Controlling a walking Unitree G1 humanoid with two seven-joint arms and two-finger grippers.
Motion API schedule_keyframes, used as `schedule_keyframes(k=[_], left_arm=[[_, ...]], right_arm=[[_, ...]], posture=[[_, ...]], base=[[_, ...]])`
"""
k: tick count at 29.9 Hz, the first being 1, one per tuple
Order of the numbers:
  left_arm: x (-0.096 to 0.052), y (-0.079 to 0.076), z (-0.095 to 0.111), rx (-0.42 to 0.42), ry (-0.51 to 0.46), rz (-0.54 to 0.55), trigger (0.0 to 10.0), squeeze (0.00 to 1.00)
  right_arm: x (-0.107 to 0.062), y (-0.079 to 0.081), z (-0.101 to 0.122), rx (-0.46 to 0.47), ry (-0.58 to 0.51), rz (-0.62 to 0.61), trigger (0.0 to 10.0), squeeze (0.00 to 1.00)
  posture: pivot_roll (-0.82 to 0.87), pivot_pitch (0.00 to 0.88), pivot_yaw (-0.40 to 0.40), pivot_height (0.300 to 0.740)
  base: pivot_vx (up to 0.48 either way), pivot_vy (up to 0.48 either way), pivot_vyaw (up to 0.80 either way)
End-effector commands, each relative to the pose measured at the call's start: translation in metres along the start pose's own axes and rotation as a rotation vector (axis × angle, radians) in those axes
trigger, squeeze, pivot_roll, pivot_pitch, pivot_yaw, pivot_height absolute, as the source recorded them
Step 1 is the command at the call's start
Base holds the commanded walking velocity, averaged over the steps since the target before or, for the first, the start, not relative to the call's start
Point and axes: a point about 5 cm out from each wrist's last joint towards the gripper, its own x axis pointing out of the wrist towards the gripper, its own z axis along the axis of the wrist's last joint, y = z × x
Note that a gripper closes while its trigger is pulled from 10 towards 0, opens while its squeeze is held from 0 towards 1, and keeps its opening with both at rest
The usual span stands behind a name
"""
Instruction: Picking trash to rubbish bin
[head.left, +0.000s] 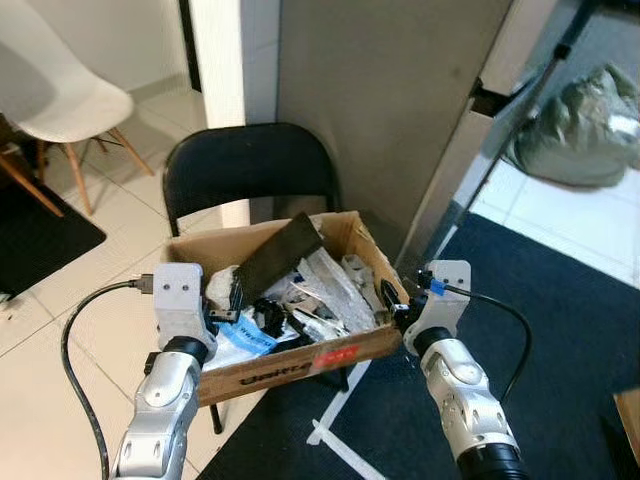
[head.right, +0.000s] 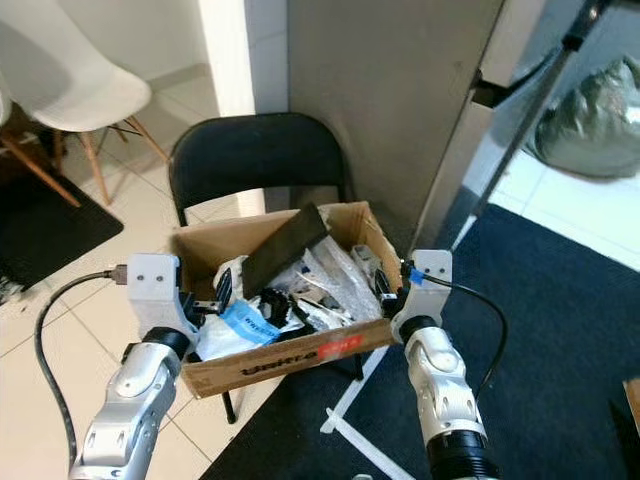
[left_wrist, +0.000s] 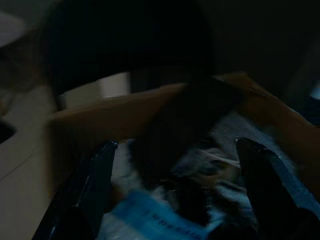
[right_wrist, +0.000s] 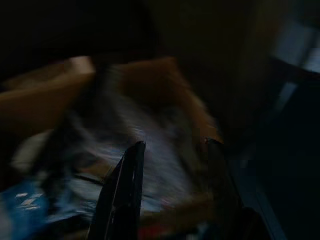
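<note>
On the seat of a black folding chair (head.left: 250, 165) sits an open cardboard box (head.left: 300, 365), tilted a bit, stuffed w/ trash: a blue-and-white wrapper (head.left: 245, 337) at the front left, clear plastic film (head.left: 335, 285) toward the right, and a flat black panel (head.left: 280, 255) leaning diagonally across the top. Left gripper (left_wrist: 175, 150) is at the box's left front corner, its 2 fingers (left_wrist: 92, 185) spread wide over the wrapper and the dark clutter, not touching anything I can make out. Right gripper (right_wrist: 172, 147) is at the box's right front corner, w/ 1 finger (right_wrist: 125, 190) over the trash inside and the other at or just outside the right wall; fingers apart w/ a clear gap, pinching nothing; that wrist view is blurred. Box front has red print, illegible. White chair (head.left: 60, 95) stands well apart at the left; dark carpet (head.left: 560, 320) lies to the right.
</note>
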Motion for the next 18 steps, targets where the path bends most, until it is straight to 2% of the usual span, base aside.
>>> schedule_keyframes(k=[1, 18], left_arm=[[0.0000, -0.0041, -0.0024, 0.025, 0.010, -0.019, 10.0, 0.00], [0.0014, -0.0070, -0.0027, 0.028, 0.019, -0.024, 10.0, 0.00]], right_arm=[[-0.0054, -0.0080, -0.0057, 0.003, 0.016, -0.038, 10.0, 0.00], [-0.0085, -0.0125, -0.0079, -0.011, 0.027, -0.080, 10.0, 0.00]], posture=[[0.04, 0.132, -0.054, 0.740], [0.03, 0.140, -0.047, 0.740]], base=[[0.000, 0.000, -0.80], [0.000, 0.000, -0.80]])
